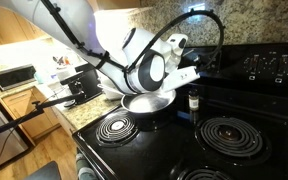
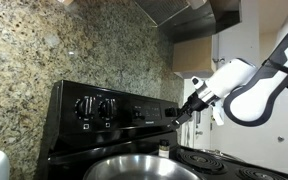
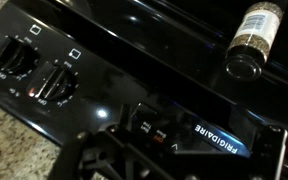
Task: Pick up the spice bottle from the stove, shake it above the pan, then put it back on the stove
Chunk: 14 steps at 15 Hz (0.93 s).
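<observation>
End effector (image 2: 187, 112) near seemingly spice-filled bottle (image 3: 252, 38)

Pan (image 2: 134, 168): cut by bottom edge. Bottle (image 2: 164, 151): base hidden behind pan rim; contents too small to tell.

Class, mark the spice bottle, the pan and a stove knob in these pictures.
spice bottle (image 3: 254, 37): wrist view, middle of its glass body.
pan (image 2: 139, 170): in an exterior view, its shiny inside.
stove knob (image 3: 59, 81): wrist view, the knob's face.
</observation>
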Each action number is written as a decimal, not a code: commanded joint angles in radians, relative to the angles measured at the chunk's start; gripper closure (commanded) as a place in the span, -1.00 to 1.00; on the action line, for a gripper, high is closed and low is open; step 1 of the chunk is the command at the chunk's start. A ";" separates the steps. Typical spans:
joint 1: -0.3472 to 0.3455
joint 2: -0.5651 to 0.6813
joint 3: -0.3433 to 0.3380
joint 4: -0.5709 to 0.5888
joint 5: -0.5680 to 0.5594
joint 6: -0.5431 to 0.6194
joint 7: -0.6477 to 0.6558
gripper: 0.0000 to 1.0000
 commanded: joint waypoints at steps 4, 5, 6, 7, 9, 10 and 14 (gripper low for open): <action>0.030 -0.174 -0.023 -0.135 -0.096 0.000 -0.037 -1.00; -0.050 -0.223 0.074 -0.162 -0.142 -0.001 -0.062 -1.00; -0.131 -0.270 0.166 -0.192 -0.259 0.000 -0.009 -1.00; -0.196 -0.291 0.237 -0.213 -0.318 0.000 0.010 -1.00; -0.352 -0.326 0.396 -0.256 -0.437 0.000 0.051 -1.00; -0.398 -0.332 0.434 -0.266 -0.468 0.000 0.066 -1.00; -0.419 -0.297 0.471 -0.242 -0.397 -0.001 -0.001 -1.00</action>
